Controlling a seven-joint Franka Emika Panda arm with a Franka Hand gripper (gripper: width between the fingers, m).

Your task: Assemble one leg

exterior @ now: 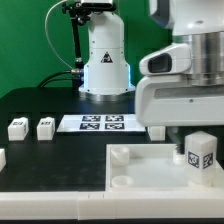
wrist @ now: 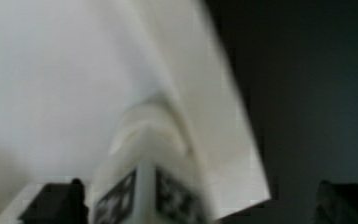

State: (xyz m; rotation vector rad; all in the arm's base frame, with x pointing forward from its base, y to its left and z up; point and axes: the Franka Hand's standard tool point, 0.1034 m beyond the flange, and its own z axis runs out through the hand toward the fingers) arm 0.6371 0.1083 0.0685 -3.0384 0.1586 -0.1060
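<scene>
A leg (exterior: 200, 153), a small white block with a black-and-white tag, stands upright on the far right part of the large white tray-like piece (exterior: 140, 180). My gripper (exterior: 190, 138) hangs right over it. In the wrist view the leg (wrist: 149, 195) sits between my two dark fingertips (wrist: 51, 203), close to one and well apart from the other. The jaws stand wide, so the gripper (wrist: 197, 206) is open around the leg. Two more legs (exterior: 17, 128) (exterior: 45, 127) lie on the black table at the exterior view's left.
The marker board (exterior: 100, 123) lies flat in front of the robot base (exterior: 105, 65). A round socket (exterior: 120, 155) rises at the tray piece's near-left corner. Part of another white piece (exterior: 2, 157) shows at the left edge.
</scene>
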